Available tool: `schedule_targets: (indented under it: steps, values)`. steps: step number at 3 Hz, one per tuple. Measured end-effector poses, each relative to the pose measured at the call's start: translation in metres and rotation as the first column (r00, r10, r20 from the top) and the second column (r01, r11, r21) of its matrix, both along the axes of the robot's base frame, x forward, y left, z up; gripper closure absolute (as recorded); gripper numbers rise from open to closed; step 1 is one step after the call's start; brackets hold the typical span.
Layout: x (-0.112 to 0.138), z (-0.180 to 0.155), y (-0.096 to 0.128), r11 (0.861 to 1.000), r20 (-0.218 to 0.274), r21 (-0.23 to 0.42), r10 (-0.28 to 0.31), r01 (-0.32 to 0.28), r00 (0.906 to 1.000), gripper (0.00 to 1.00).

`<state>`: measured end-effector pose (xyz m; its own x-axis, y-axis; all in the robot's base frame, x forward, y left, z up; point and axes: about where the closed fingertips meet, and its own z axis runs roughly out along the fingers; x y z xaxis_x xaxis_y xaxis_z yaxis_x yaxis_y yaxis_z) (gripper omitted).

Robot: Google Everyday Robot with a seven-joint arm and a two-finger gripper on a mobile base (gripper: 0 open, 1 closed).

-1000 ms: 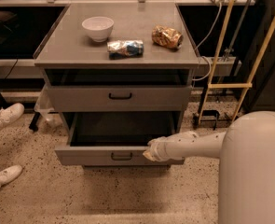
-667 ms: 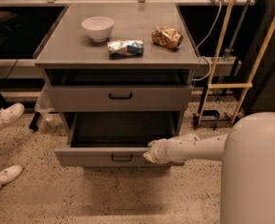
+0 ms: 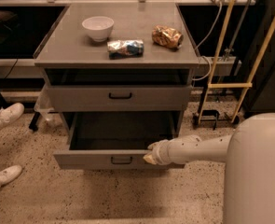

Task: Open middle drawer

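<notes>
Two drawer fronts show under the worktop (image 3: 72,50). The upper drawer (image 3: 81,98) is flush and shut. Below it the middle drawer (image 3: 85,159) stands well out of the cabinet, its dark inside open to view. Any drawer lower down is hidden beneath it. Just right of its black handle (image 3: 121,160), the pincer (image 3: 149,157) sits against the top edge of the front, at the end of the pale arm (image 3: 197,148) reaching in from the right. Whether the pincer is wide or narrow, I cannot tell.

To my eye the pull is nearly done. What is left wants a straight draw toward the robot, square to the front. The contact lies right of centre, so a sideways tug could rack the drawer on its runners. Easing off near the end of travel would spare the bowl (image 3: 98,27), packet (image 3: 125,48) and bag (image 3: 167,35) on top a jolt.

The middle drawer's front faces out toward the open floor before the cabinet. Its long axis runs level from left to right, and it slides front to back, across that axis.
</notes>
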<state>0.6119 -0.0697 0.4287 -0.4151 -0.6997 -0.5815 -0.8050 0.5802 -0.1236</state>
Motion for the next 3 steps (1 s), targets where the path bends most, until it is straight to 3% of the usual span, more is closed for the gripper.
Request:
schedule_targets:
  steps: [3]
  values:
    - [-0.004,0.0051,-0.0056,1.0,-0.008,-0.002,-0.014,0.014,0.9999,1.0]
